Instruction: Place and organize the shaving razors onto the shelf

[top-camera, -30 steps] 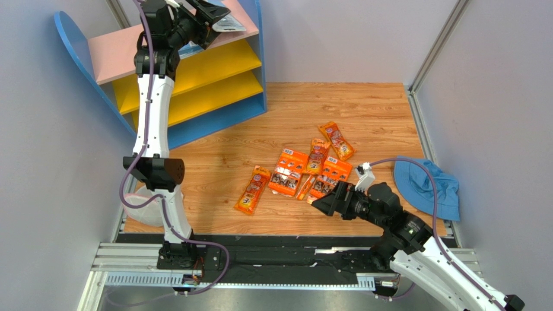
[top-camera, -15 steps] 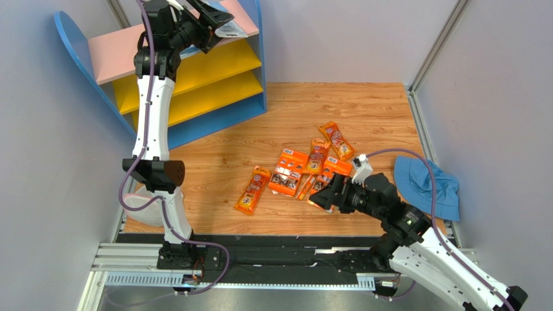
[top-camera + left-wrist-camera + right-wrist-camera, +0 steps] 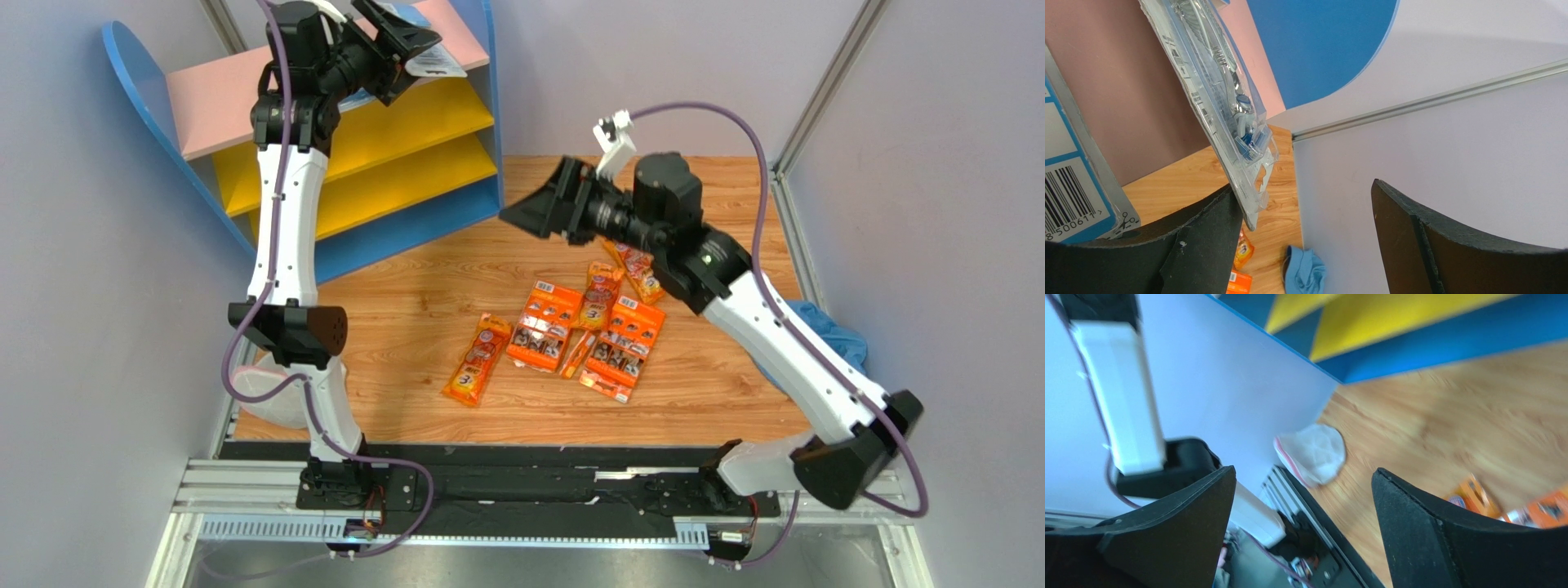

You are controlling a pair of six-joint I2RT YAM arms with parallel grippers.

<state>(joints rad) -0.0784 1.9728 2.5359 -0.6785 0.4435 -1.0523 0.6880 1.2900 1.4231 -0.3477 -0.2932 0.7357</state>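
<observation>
The shelf [image 3: 368, 129] stands at the back left, with a pink top board [image 3: 221, 92]. My left gripper [image 3: 402, 47] is open at that board's right end. A clear blister razor pack [image 3: 434, 52] lies on the board beside its left finger, also in the left wrist view [image 3: 1229, 104], next to a pack with a barcode [image 3: 1069, 184]. My left gripper [image 3: 1303, 190] holds nothing. My right gripper [image 3: 540, 211] is open and empty, raised above the table's middle, jaws wide in its wrist view [image 3: 1303, 473]. Several orange razor packs [image 3: 546, 325] lie mid-table.
A blue cloth [image 3: 846, 349] lies at the right edge, partly behind my right arm. A white bag [image 3: 264, 392] sits by the left arm's base, also in the right wrist view [image 3: 1312, 453]. Grey walls close in on both sides.
My right arm has swung up from low by the orange packs at the front to high over mid-table, jaws open and empty. My left gripper has barely moved.
</observation>
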